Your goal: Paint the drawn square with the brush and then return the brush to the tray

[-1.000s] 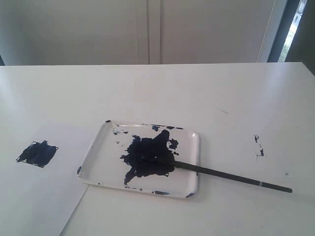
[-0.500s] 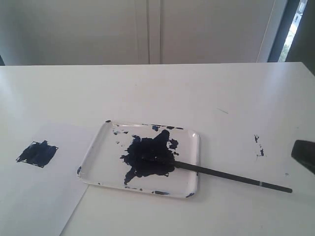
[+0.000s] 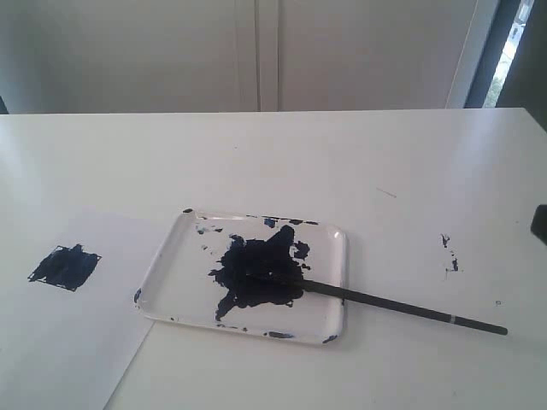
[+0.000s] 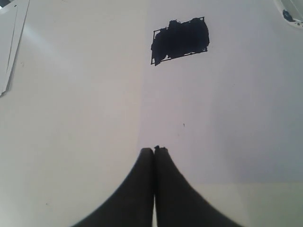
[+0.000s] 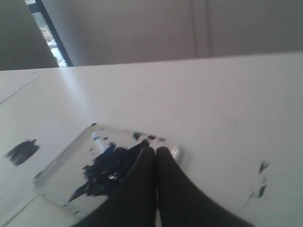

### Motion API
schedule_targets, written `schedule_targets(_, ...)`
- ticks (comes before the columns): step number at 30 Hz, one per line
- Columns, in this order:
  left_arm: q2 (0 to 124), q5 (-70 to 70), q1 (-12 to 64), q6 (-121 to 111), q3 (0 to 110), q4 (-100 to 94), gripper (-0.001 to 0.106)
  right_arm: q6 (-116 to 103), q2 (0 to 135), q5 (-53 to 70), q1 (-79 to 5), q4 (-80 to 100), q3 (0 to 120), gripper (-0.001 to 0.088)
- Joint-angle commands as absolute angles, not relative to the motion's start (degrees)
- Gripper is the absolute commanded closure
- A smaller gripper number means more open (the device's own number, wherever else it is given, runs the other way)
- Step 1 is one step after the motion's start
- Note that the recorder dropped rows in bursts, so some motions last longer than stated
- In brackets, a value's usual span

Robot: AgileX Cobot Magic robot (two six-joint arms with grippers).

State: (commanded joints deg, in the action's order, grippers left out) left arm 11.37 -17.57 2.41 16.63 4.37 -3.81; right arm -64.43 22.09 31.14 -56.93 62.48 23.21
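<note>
The brush (image 3: 402,306) lies still, its dark tip in the blue-black paint blot of the tray (image 3: 179,273) and its handle out over the table to the right. On the paper sheet (image 3: 60,342) at the left, the drawn square (image 3: 65,266) is a smeared dark blue patch. No gripper holds the brush. My left gripper (image 4: 154,150) is shut and empty above the paper, short of the square (image 4: 180,40). My right gripper (image 5: 155,150) is shut and empty, with the tray (image 5: 71,161) beyond its fingers, which hide the brush. A dark part of my right arm (image 3: 540,224) shows at the exterior view's right edge.
Small dark paint smears (image 3: 449,254) mark the table right of the tray. The white table runs back to a pale wall, and a dark window frame (image 3: 487,51) stands at the far right. A corner of the tray (image 4: 289,12) shows in the left wrist view.
A dark part of my right arm came in at the right edge half a second ago and has since moved outward, almost out of view. The brush, tray and paper have not moved.
</note>
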Motion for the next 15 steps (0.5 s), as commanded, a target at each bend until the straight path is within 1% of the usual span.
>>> schedule_targets(6,11.37,-17.57,2.41,16.63,4.37,-3.81,0.105,-64.43,22.09,30.73,-56.93,63.29,23.21,0.0868)
schedule_targets(8,11.37,-17.57,2.41,16.63,4.37,-3.81,0.105,-64.52,22.09,33.76,-56.93,62.51,23.21,0.0868)
schedule_targets(10,11.37,-17.57,2.41,16.63,4.37,-3.81,0.105,-62.39,22.09,37.07,-56.93,58.04,23.21,0.0868)
schedule_targets(13,11.37,-17.57,2.41,16.63,4.37,-3.81,0.105,-52.98,22.09,40.29,-56.93,47.19,23.21,0.0868)
schedule_targets(15,11.37,-17.57,2.41,16.63,4.37,-3.81,0.105,-47.82,22.09,40.86,-56.93,44.36,23.21,0.0868)
